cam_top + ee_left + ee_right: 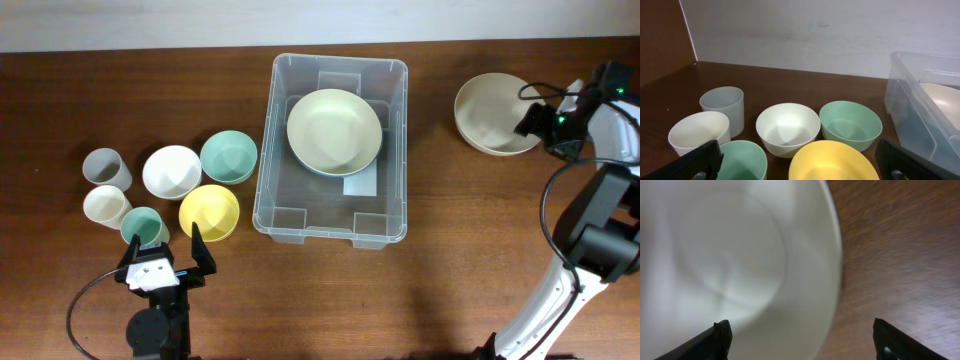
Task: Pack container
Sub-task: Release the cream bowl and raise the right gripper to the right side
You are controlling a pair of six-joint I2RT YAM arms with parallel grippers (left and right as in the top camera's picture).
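The container [340,61], a clear plastic bin, stands in the middle of the table with a large pale green bowl [334,131] lying in its far half. To its right, a beige bowl [488,115] sits on the wood. My right gripper [528,122] hangs over that bowl's right rim. In the right wrist view the beige bowl [735,255] fills the left side, and my right gripper [802,342] stands open astride its rim, one finger over the bowl, the other over the table. My left gripper [165,250] is open at the front left, holding nothing.
At the left stand a grey cup [105,167], a cream cup [106,206], a teal cup [143,226], a white bowl [171,171], a teal bowl [228,157] and a yellow bowl [209,212]. The left wrist view shows the yellow bowl [832,162] closest and the container [925,100] at right.
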